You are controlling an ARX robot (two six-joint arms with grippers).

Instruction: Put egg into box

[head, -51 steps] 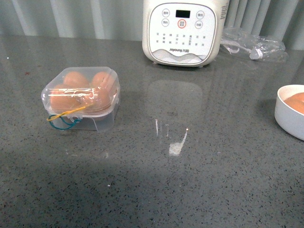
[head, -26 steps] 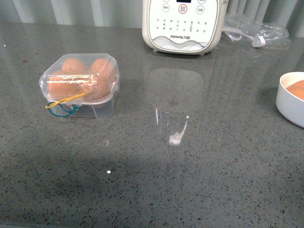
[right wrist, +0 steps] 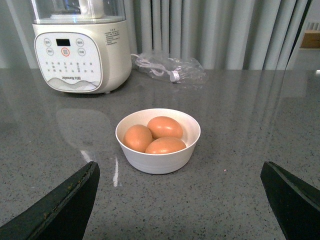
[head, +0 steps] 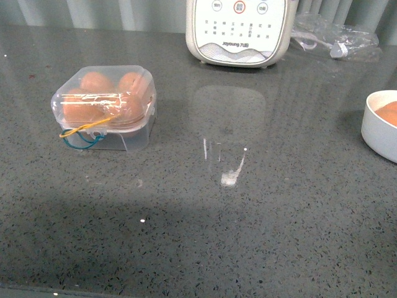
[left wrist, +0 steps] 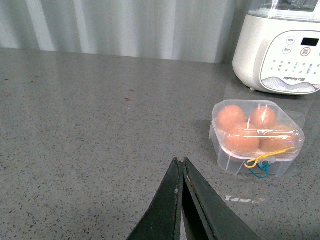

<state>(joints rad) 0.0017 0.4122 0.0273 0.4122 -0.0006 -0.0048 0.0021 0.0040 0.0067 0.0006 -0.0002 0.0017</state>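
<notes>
The box (head: pixel 104 108), a clear plastic case with its domed lid down and yellow and blue cords at the front, stands at the left of the grey table and holds several brown eggs. It also shows in the left wrist view (left wrist: pixel 256 137). My left gripper (left wrist: pixel 180 162) is shut and empty, a short way from the box. My right gripper (right wrist: pixel 180 172) is open and empty, its fingers wide apart, in front of a white bowl (right wrist: pixel 159 159) with three brown eggs, one of them uppermost (right wrist: pixel 164 127). Neither gripper shows in the front view.
A white kitchen appliance (head: pixel 238 31) stands at the back middle. A crumpled clear plastic bag (head: pixel 335 38) lies at the back right. The white bowl sits at the right edge of the front view (head: pixel 379 133). Grey curtains hang behind the table.
The front view has tilted slightly downward, so everything sits a little higher in the picture. The box, bowl and appliance have not moved on the table.
</notes>
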